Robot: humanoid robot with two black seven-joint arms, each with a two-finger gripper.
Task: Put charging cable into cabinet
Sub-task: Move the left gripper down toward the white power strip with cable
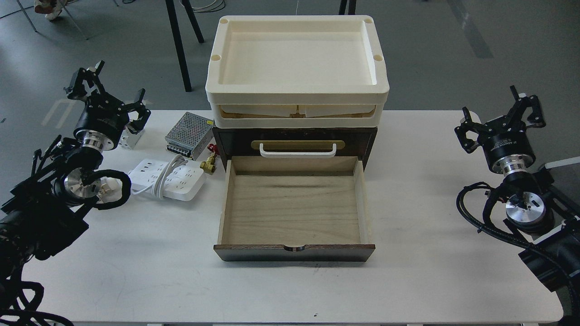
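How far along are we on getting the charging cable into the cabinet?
Done: the cabinet's drawer is pulled open and holds nothing. In hand: nothing; the left gripper and right gripper are both open and clear of everything. Left: the charging cable lies on the table left of the drawer, to be picked up and placed inside.

Drawer open from above; tray overhangs rear.

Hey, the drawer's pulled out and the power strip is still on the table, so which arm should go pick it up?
Probably the left. The charging cable lies left of the cabinet, well below the open left gripper and to its right. The right gripper, also open, sits off to the right of the open drawer.
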